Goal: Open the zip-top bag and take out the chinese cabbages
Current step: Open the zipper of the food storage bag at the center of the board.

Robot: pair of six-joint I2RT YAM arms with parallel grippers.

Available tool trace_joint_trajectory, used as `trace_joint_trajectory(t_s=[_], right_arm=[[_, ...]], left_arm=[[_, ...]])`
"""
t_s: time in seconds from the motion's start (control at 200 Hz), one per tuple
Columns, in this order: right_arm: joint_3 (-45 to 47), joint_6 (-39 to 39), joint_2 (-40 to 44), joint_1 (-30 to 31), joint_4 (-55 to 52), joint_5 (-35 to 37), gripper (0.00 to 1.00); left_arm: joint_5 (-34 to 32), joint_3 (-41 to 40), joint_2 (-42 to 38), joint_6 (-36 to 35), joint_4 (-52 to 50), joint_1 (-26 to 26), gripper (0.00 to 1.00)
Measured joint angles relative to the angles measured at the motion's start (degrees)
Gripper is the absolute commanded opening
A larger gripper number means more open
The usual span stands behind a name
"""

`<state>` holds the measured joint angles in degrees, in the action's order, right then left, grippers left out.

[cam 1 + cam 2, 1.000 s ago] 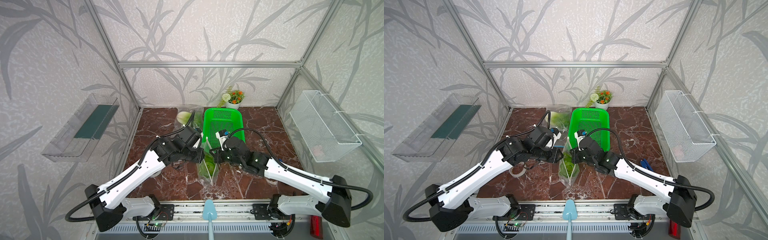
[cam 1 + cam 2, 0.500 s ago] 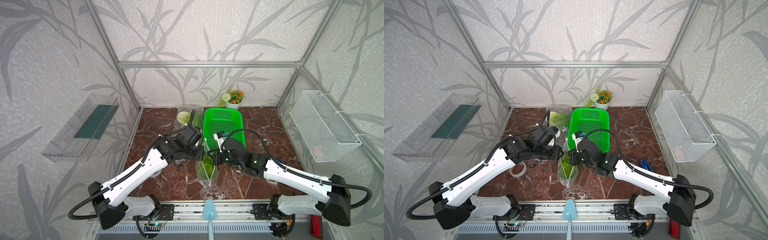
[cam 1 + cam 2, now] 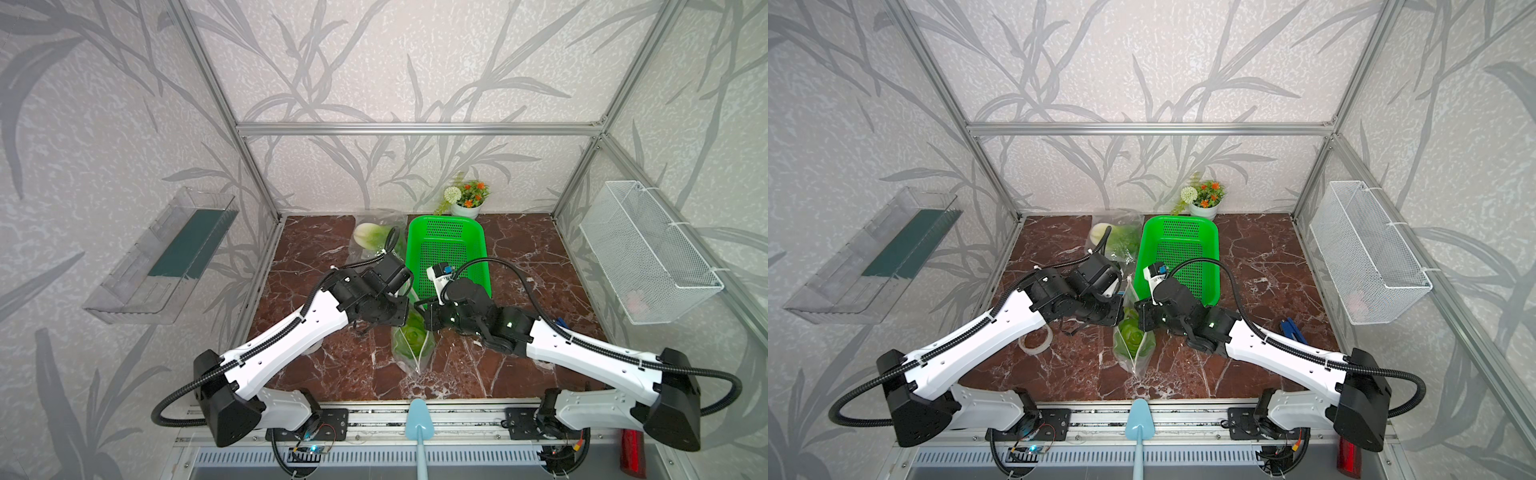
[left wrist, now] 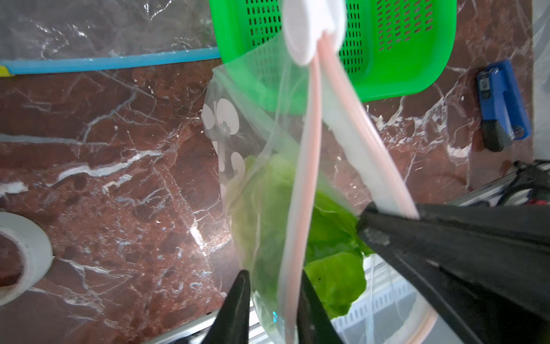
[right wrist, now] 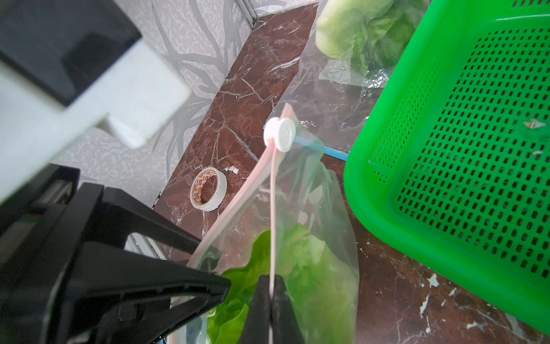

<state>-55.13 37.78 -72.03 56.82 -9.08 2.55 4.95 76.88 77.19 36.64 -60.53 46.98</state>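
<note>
**Bag mouth between end effectors**

The right end effector [image 5: 270, 287] pinches one lip of the bag [image 3: 414, 353]. The left end effector [image 4: 273, 287] straddles the other lip, and we cannot tell whether it clamps. The cabbage [image 5: 309, 262] lies in the bag below, between them. We judge a sideways spread comes next.

Robot lab test cell. An aluminium frame [image 3: 415, 129] boxes it in, with leaf-print wall panels [image 3: 415, 62] and a marble-look worktop [image 3: 519, 257] inside. Left arm [image 3: 291, 336] and right arm [image 3: 582, 349] sit on a front rail [image 3: 374, 415] with wiring exposed. Wire basket [image 3: 648, 257] and clear tray [image 3: 158, 257] hang on the side walls; potted flowers [image 3: 467, 199] at the back.
</note>
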Motion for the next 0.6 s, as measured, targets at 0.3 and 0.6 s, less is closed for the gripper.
trace_joint_trajectory(t_s=[0.3, 0.6], right_arm=[[1.14, 0.0, 1.64, 0.04, -0.2, 2.29, 0.0], [5.18, 0.07, 5.53, -1.73, -0.66, 2.86, 0.0]], left_arm=[[-5.16, 0.7, -0.02, 0.33, -4.37, 0.2, 0.0], [-12.52, 5.57, -4.22, -0.39, -8.11, -0.96, 0.0]])
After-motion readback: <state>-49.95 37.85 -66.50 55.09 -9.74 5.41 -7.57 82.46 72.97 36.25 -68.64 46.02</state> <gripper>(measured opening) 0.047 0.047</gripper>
